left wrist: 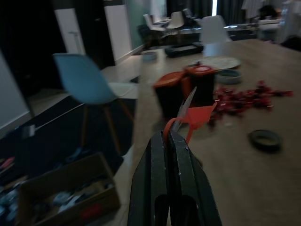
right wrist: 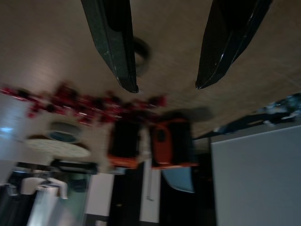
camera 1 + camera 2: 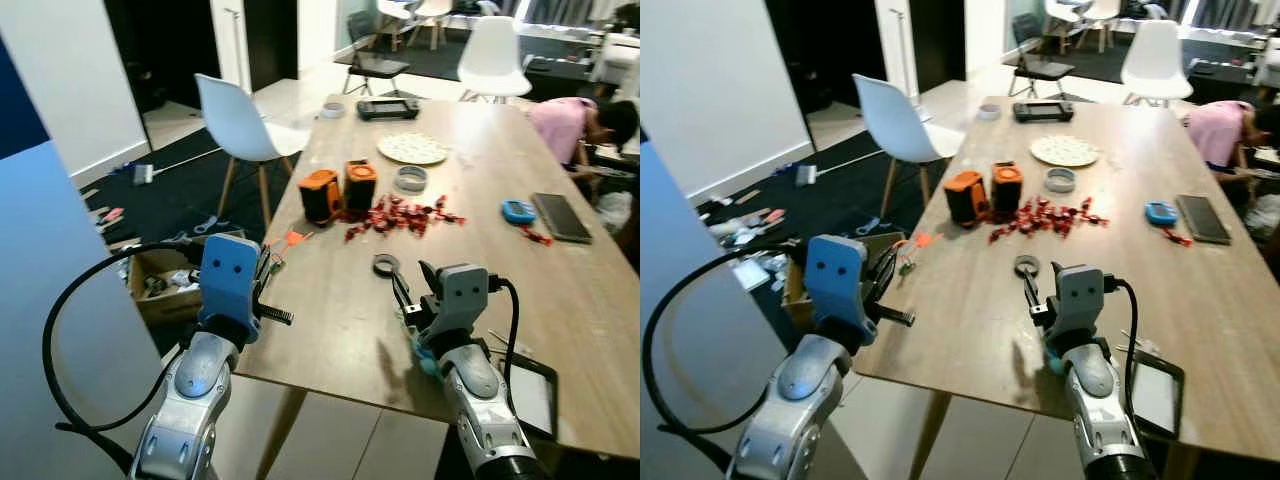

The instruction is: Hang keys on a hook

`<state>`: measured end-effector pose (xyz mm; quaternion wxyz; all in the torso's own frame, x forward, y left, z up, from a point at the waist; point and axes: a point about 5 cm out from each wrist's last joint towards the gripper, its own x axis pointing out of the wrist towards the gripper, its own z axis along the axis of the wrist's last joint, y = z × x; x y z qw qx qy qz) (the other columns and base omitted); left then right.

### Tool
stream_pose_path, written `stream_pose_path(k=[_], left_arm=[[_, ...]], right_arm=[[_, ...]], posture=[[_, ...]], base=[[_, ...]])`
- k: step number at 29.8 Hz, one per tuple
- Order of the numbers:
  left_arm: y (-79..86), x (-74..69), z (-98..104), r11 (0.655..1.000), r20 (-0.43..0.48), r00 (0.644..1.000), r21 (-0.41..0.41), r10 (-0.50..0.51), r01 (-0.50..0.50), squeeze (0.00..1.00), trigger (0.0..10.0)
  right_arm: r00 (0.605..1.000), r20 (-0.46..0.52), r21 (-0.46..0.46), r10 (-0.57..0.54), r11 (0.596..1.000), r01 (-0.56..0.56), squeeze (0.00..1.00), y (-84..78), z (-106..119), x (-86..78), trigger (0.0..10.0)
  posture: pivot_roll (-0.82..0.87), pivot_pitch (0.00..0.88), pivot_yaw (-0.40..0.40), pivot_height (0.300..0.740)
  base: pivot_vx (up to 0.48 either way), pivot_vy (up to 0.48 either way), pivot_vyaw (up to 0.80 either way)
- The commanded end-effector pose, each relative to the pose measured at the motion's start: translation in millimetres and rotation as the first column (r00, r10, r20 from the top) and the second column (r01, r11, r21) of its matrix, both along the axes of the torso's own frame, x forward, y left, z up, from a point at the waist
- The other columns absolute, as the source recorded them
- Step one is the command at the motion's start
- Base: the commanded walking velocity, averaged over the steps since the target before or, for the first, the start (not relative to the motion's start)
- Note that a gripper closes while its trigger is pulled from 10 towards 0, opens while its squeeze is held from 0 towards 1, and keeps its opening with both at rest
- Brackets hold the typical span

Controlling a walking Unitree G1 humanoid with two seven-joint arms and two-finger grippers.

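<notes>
Left wrist view: left hand [image 1: 170, 136] pinches keys [image 1: 190, 110] level beside table [image 3: 330, 330]; right hand [image 2: 164, 87] spread open.

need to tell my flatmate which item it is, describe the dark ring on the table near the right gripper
On the long wooden table, find the scattered red wrappers beside two orange-and-black boxes. Nearer the robot, just beyond the right gripper, lies a dark ring. Unlike the grey ring, it is flatter and black.

Orange key tag [image 1: 200, 116], red sweets [image 3: 400, 215], white chair [image 3: 238, 120].
</notes>
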<state>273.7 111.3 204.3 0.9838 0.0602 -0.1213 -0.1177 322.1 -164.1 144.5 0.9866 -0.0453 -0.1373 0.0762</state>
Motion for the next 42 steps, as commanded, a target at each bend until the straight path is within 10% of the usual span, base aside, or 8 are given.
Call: stream_pose_path(k=[1, 42], left_arm=[[0.2, -0.5, -3.7, 1.0, -0.008, 1.0, 0.009, -0.001, 0.001, 0.0, 10.0], [-1.1, -0.4, -5.0, 1.0, -0.001, 1.0, 0.014, -0.009, 0.009, 0.0, 10.0]], right_arm=[[1.0, -0.013, -0.001, -0.004, 1.0, 0.004, 0.0, -0.6, -4.2, -0.8, 10.0], [1.0, -0.02, 0.008, 0.008, 1.0, -0.008, 0.0, 0.7, -4.8, 2.7, 10.0]], posture=[[0.14, 0.093, -0.017, 0.74], [0.14, 0.079, -0.023, 0.74]], base=[[0.0, 0.0, 0.8], [-0.022, 0.0, 0.12]])
